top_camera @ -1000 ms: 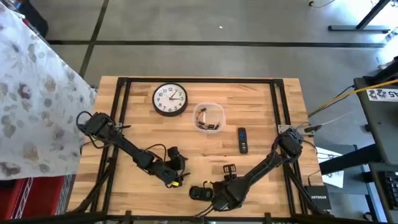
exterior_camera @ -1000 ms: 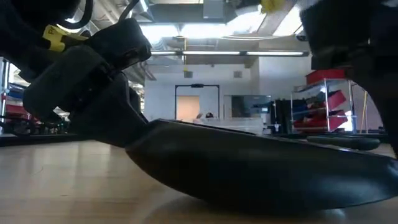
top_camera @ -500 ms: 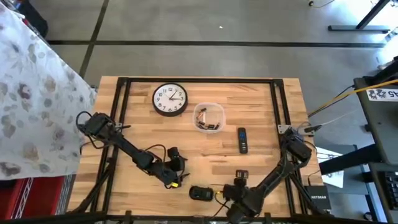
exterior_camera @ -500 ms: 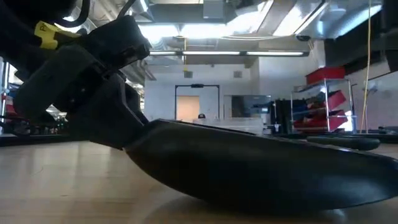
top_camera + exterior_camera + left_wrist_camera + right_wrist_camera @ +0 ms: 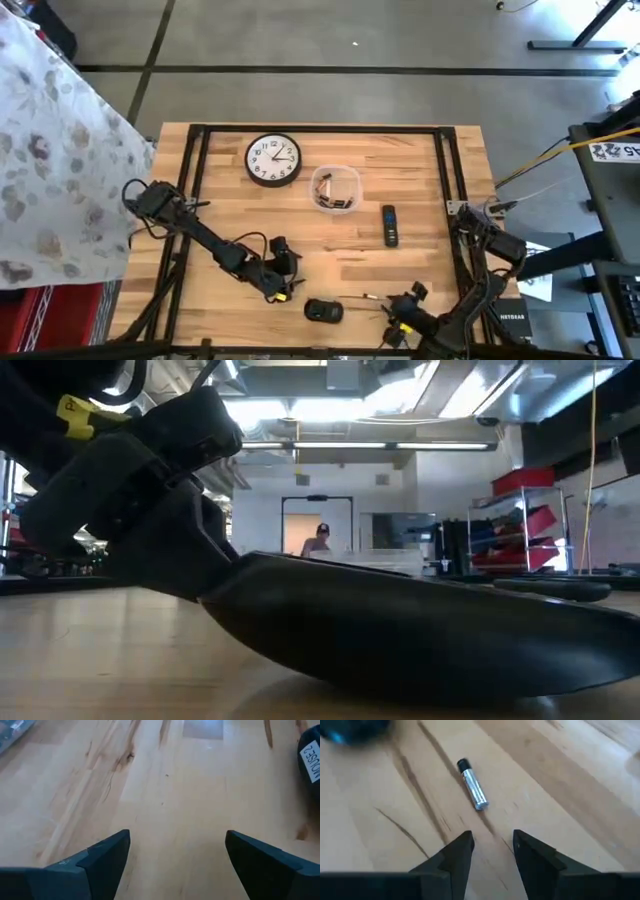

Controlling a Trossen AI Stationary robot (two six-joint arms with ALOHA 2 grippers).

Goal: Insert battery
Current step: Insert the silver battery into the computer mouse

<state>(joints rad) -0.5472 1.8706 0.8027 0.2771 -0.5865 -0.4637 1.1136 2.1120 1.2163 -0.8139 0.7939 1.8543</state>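
Note:
A black computer mouse (image 5: pixel 323 311) lies near the table's near edge and fills the foreground of the low view (image 5: pixel 420 635). A silver AA battery (image 5: pixel 471 785) with a black end lies flat on the wood, just right of the mouse (image 5: pixel 371 297). My right gripper (image 5: pixel 492 845) is open by a narrow gap, a little short of the battery, at the near right (image 5: pixel 398 322). My left gripper (image 5: pixel 177 860) is open over bare wood just left of the mouse (image 5: pixel 287 292). A corner of the mouse (image 5: pixel 311 755) shows in the left wrist view.
A round wall clock (image 5: pixel 273 160) lies at the far left. Beside it stands a clear container (image 5: pixel 335 188) holding several batteries. A black remote (image 5: pixel 390 224) lies right of centre. A person (image 5: pixel 318 540) stands far off in the room behind the table.
My right gripper has drawn back from beside the mouse toward the table's right and near edge, and it has left the low view. The battery now shows on the wood between it and the mouse. The mouse has stayed in place.

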